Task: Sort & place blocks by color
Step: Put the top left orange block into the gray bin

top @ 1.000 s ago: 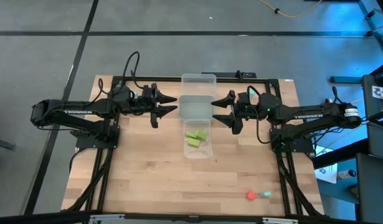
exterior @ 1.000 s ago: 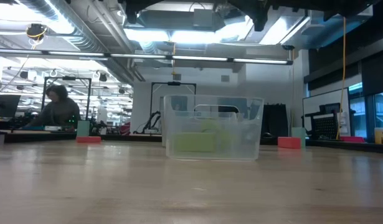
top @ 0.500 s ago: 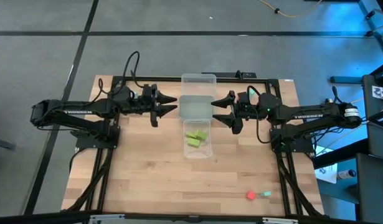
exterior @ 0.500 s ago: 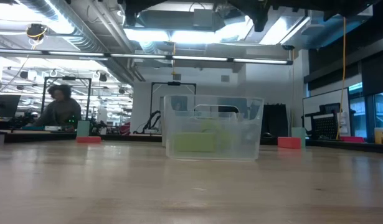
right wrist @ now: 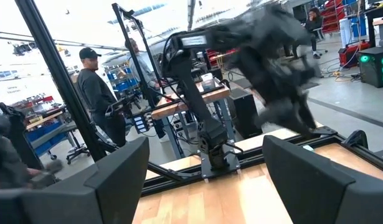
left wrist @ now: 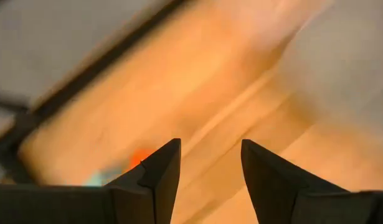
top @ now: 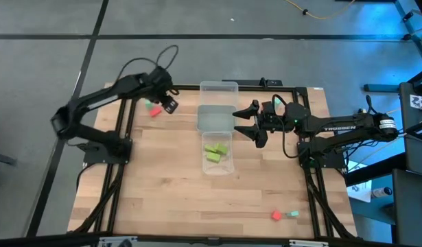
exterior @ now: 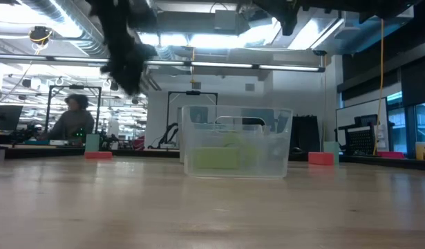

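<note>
1. Two dark arms work over a pale wooden plank table [top: 162,185], its grain running in long strips, framed by black metal rails and standing on a grey floor crossed by dark lines.
2. Three clear plastic trays [top: 217,127] sit in a row down the middle of the table; the one nearest the front holds lime green blocks [top: 216,152], seen as a soft green mass through the tray wall [exterior: 234,142] in the low view.
3. One red block [top: 276,215] and one teal block [top: 294,214] lie just beside each other near the table's front right corner.
4. Another red block [top: 154,110] with a teal block [top: 149,104] touching or just beside it lies near the back left edge of the table.
5. Left gripper [top: 168,103] hangs above that back left pair, its arm raised and bent; in the left wrist view its two dark pointed fingers [left wrist: 159,171] stand apart with nothing between them, and the red block [left wrist: 139,157] shows blurred past them.
6. Right gripper [top: 248,122] waits just beside the middle tray, its fingers [right wrist: 122,177] spread wide and empty.
7. Beyond the table lies a workshop with ceiling lights, benches and racks; a seated person [exterior: 72,119] and a standing person in a cap [right wrist: 99,93] are visible.
</note>
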